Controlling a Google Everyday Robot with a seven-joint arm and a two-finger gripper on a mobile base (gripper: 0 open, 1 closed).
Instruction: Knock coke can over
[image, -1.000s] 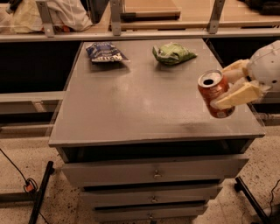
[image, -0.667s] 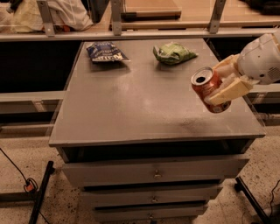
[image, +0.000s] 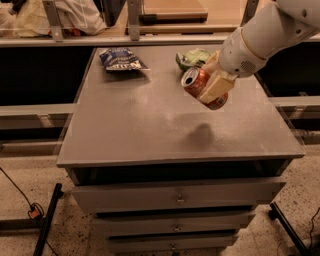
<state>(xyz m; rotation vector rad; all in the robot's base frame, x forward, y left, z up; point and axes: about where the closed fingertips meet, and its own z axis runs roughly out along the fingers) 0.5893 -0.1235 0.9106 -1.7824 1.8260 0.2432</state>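
From where I stand, the robot's cream two-finger claw (image: 209, 86) is clamped on the small red aluminium coke can (image: 193, 80). It holds the can tilted in the air over the right half of the flat grey tabletop (image: 140, 125), silver top turned up and to the left. A soft shadow (image: 200, 134) lies on the surface beneath. Just behind the can, near the far edge, sits a crumpled green snack bag (image: 192, 57). A dark blue snack bag (image: 121, 59) lies well apart near the far left corner. Bare surface runs to the front and left edges.
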